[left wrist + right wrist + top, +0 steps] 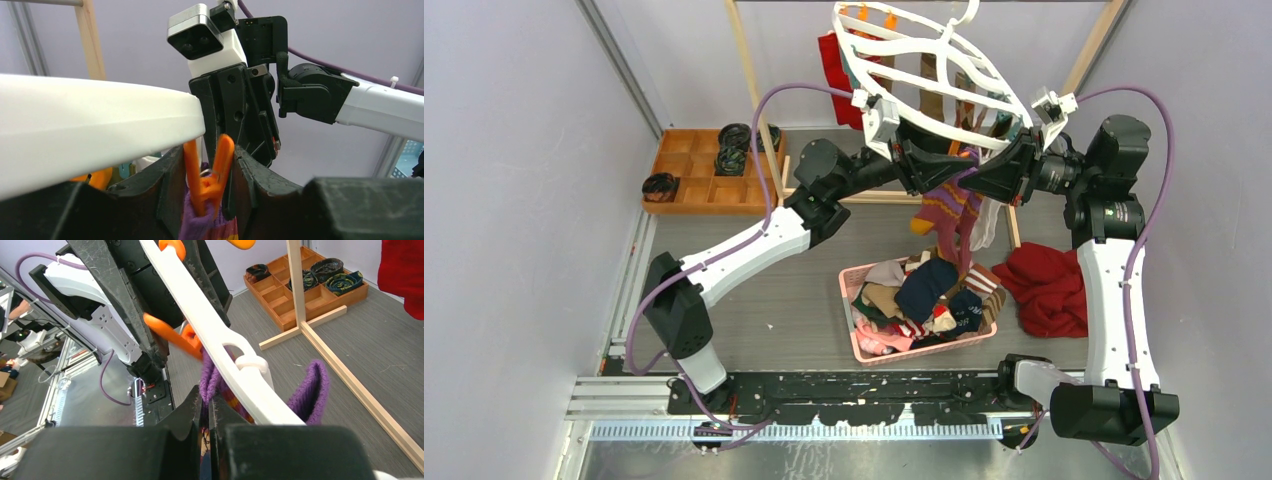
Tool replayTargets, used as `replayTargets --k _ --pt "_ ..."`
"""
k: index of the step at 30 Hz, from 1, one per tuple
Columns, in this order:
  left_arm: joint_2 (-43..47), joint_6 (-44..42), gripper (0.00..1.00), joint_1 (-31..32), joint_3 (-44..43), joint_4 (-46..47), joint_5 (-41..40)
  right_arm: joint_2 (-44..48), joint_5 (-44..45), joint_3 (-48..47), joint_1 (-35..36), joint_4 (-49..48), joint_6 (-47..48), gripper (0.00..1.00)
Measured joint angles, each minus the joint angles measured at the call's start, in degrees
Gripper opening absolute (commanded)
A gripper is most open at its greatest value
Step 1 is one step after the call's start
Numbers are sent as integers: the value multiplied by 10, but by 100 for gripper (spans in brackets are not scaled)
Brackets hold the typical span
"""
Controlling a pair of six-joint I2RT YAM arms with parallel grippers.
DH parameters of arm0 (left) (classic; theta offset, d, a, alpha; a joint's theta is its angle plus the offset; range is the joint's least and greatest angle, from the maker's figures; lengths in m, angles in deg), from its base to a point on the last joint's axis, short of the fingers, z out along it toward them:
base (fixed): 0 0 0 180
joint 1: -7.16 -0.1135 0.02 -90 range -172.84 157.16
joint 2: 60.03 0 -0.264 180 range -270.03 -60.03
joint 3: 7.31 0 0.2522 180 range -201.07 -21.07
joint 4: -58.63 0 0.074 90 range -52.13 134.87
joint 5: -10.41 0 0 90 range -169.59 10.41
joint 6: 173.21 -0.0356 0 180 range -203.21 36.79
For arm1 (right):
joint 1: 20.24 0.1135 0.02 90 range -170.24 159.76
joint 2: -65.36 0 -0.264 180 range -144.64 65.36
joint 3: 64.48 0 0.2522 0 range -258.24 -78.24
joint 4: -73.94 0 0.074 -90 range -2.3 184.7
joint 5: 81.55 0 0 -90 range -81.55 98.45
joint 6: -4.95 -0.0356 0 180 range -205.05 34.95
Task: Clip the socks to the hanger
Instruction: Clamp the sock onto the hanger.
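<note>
Hanger: smooth white moulded plastic, a broad curved rim with flat inner crossbars. It is raised above the tabletop, and both arms reach up under it.

Orange peg: glossy plastic with a small metal ring at the pivot. Its 2 handles splay in a V, and its lower end bites the top of the striped sock.

Striped sock: ribbed purple knit at the cuff, with maroon and yellow bands lower down. It hangs limp from the hanger, directly over the pink basket.

Left hand: part-way open, with 2 scuffed black fingers bracketing the peg's handles. I cannot tell whether they are pressing or just off them.

Right hand: jaws closed together, pinching the purple cuff just below a white crossbar.

Remaining socks: a soft, rumpled heap in navy, tan, grey and stripes, piled inside the basket.

Red cloth: crumpled on the tabletop, just right of the basket.
</note>
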Motion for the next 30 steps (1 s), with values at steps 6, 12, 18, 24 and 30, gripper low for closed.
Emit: replayTargets --k 6,12,18,24,30 --pt "0 9 50 0 5 2 0 -2 2 1 -4 -1 0 1" --pt "3 16 69 0 15 2 -2 -5 7 5 -7 -2 0 2" --pt "31 35 77 0 48 3 -15 -5 18 10 -17 2 10 3" --pt "90 59 79 0 112 -1 -38 -5 64 1 -24 96 98 4" --pt "151 70 81 4 189 -17 -58 -1 125 -10 -24 164 169 5"
